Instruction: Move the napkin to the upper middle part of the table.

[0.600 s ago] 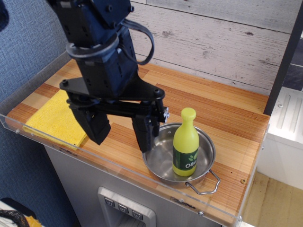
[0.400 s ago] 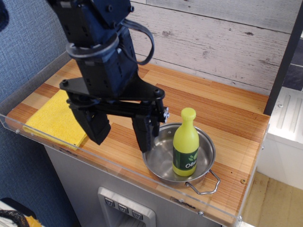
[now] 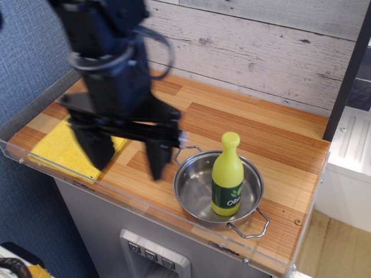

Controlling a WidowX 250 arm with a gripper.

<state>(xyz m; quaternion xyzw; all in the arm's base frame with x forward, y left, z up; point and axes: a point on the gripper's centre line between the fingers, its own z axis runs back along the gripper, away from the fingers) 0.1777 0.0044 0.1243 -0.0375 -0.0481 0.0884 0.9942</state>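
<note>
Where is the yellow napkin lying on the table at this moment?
The napkin lies flat at the left end of the table, near the front acrylic rim, partly hidden behind the open gripper. The steel pan with the bottle is to its right.

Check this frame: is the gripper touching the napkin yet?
Cannot tell. The one view shows the open, motion-blurred gripper with one finger overlapping the napkin, with no clear contact or gap.

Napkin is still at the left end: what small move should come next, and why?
Probably shift the claw a little further left, then lower it. It hangs open with one finger over the napkin and the other over bare table, so it is not yet centred.
</note>
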